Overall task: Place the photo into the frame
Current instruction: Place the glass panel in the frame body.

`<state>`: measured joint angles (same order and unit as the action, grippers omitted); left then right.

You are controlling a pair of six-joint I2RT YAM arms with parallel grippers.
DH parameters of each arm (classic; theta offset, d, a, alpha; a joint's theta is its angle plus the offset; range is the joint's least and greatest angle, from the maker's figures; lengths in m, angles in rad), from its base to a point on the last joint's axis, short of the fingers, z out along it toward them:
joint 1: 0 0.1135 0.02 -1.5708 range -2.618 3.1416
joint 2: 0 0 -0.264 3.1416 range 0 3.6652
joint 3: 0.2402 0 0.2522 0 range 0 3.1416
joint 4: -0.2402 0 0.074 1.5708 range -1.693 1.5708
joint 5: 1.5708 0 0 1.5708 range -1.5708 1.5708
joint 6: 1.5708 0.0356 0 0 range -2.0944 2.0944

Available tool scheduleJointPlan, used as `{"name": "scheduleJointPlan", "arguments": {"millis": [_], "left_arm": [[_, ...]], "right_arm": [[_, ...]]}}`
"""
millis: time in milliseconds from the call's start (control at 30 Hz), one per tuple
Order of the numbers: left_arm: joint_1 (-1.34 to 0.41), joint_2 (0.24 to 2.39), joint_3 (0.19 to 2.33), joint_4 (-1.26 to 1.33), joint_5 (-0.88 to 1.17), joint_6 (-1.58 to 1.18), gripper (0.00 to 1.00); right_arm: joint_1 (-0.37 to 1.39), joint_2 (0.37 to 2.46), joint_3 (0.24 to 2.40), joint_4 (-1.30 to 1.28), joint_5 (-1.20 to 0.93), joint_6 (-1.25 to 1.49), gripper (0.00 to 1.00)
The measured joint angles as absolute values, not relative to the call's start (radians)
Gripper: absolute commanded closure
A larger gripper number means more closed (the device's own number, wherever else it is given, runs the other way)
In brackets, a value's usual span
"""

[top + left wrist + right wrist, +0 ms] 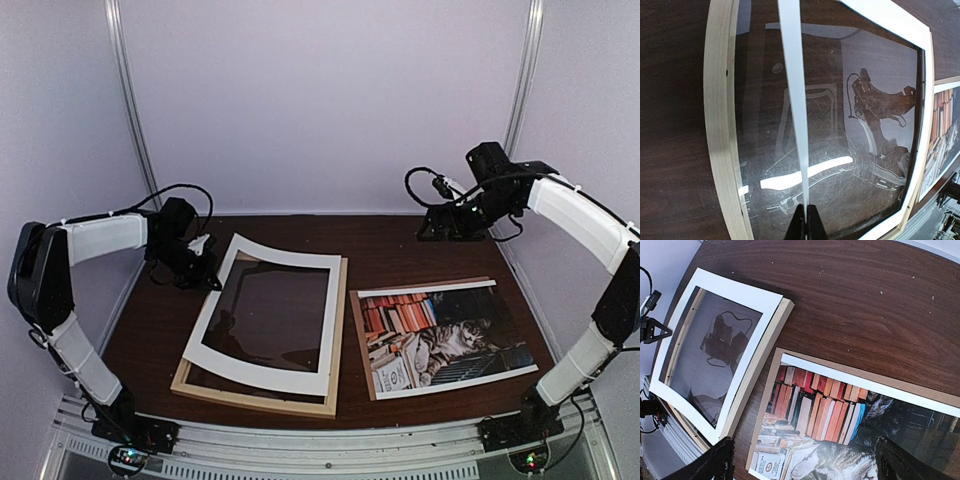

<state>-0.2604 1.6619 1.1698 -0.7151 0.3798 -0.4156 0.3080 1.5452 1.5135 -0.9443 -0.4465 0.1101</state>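
The photo (450,340) of a cat and red-orange books lies face up on a brown backing board (357,340) at the right of the table. The pale wood frame (260,400) lies flat at centre left. On it rests a white mat (225,300) with a window, its far left corner lifted. My left gripper (200,262) is shut on that mat's edge (795,100), seen edge-on between the fingers (812,227). My right gripper (445,222) hangs open high at the back right, nothing between its fingers (722,460); far below it lies the photo (840,415).
A shiny clear pane (840,150) inside the frame (717,125) reflects the arms. The frame (760,347) and the backing board (767,405) lie a narrow gap apart. Dark wood table (400,250) shows behind them; white walls enclose the back and sides.
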Motion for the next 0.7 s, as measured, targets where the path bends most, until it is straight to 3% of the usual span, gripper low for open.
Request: {"name": "scheduleJointPlan", "arguments": {"millis": [700], "left_arm": [[-0.259,1.689,1.235,-0.835,0.394,-0.334,1.00]], "right_arm": [[0.314,1.607,1.514,-0.937,-0.387,0.107,0.01]]}}
